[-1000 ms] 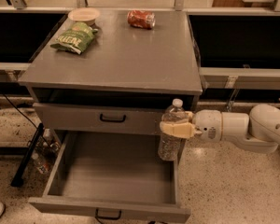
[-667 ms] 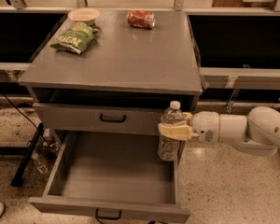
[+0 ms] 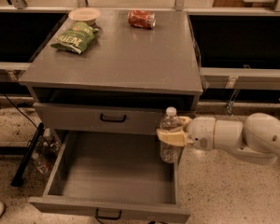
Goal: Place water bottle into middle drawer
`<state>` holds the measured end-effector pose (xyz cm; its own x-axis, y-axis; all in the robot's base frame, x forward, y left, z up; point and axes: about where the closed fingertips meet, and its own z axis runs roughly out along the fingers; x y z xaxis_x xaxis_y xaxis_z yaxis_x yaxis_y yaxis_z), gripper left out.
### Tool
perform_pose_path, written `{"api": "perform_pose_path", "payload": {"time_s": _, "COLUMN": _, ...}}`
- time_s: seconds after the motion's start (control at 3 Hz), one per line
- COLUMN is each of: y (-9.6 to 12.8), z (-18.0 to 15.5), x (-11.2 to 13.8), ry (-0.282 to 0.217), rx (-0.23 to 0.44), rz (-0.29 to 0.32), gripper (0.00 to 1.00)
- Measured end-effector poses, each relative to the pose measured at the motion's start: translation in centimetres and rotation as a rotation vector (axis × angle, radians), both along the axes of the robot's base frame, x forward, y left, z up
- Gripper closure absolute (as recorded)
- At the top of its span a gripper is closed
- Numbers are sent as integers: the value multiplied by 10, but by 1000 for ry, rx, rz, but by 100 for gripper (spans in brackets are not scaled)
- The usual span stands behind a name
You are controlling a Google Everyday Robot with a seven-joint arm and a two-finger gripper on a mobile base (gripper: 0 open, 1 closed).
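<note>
The water bottle (image 3: 169,135) is clear and ribbed with a white cap. It stands upright over the right edge of the open middle drawer (image 3: 112,174), a bare grey tray with a black wire handle on its front. My gripper (image 3: 170,137) reaches in from the right on a white arm. Its tan fingers are shut around the bottle's middle.
The grey cabinet top (image 3: 130,55) carries a green chip bag (image 3: 74,36), a tan bowl (image 3: 84,15) and a red soda can (image 3: 141,18). The upper drawer (image 3: 102,118) is shut. Another bottle (image 3: 45,141) lies on the speckled floor at left.
My gripper and the bottle have shifted slightly to the left, toward the drawer's inside.
</note>
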<state>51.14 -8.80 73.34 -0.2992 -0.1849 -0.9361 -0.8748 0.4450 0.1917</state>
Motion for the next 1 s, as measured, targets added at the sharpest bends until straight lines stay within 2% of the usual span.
{"api": "perform_pose_path", "payload": {"time_s": 0.33, "y": -2, "z": -23, "x": 1, "ry": 19, "rx": 3, "rz": -18, "gripper": 100}}
{"api": "perform_pose_path", "payload": {"time_s": 0.67, "y": 0, "z": -45, "x": 1, "ry": 5, "rx": -48, "rz": -15, "gripper": 100}}
{"api": "perform_pose_path", "payload": {"time_s": 1.0, "y": 0, "z": -45, "x": 1, "ry": 4, "rx": -48, "rz": -15, "gripper": 100}}
